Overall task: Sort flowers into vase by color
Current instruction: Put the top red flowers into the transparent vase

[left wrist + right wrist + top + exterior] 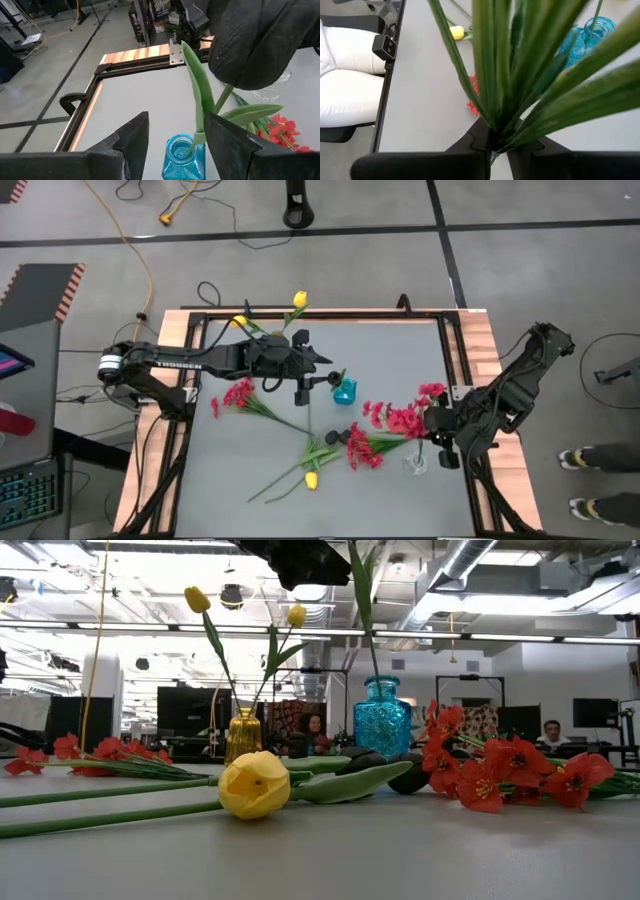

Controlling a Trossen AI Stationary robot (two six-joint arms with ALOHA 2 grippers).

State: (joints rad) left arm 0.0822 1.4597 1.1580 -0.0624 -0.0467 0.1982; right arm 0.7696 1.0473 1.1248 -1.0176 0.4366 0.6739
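My left gripper (172, 142) is open above the blue vase (182, 157), one finger on each side of the mouth. A black tulip (255, 40) stands in that vase by its green stem (200, 110). My right gripper (495, 137), near the table's right edge, is shut on a spray of red blossoms (398, 420) beside the clear vase (415, 464). Two yellow tulips (197, 600) stand in the yellow vase (243, 735). Lying on the table are another yellow tulip (255, 785), two black tulips (335, 436) and two red sprays (235, 395). My right gripper pinches the bundle of green stems and leaves (495, 117) of the red spray between its two fingers. The stems fan out away from the fingers toward the blue vase (587, 35), and the blossoms point toward the table's left. Whether the spray is lifted clear, I cannot tell.
A raised dark frame (320, 317) and wooden border run round the grey table. Green stems (285, 475) cross the table's near middle. Bare table lies along the near edge and the far right. People sit in the room beyond (315, 730).
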